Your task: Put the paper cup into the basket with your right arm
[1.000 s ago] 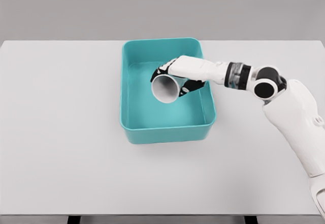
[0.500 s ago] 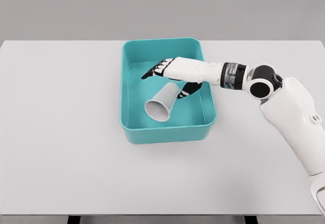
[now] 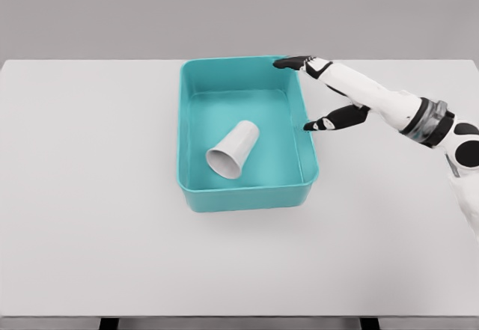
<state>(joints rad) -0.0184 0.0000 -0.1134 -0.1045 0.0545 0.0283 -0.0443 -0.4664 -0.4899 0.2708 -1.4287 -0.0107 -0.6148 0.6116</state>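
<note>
The paper cup [image 3: 233,149] lies on its side inside the basket [image 3: 241,197], the right hand [image 3: 328,94] hovers open-fingered and empty over its right rim, so placement appears complete and only arm retraction remains.

White table [image 3: 90,218] spans view (dark legs at bottom edge); grey backdrop behind.

No text, label, brand, number or sign can be read anywhere in the head view. The paper cup [image 3: 233,149], the teal basket [image 3: 193,132], the white surface [image 3: 90,195] and the right hand [image 3: 329,94] with its arm all show plain, unmarked faces.
</note>
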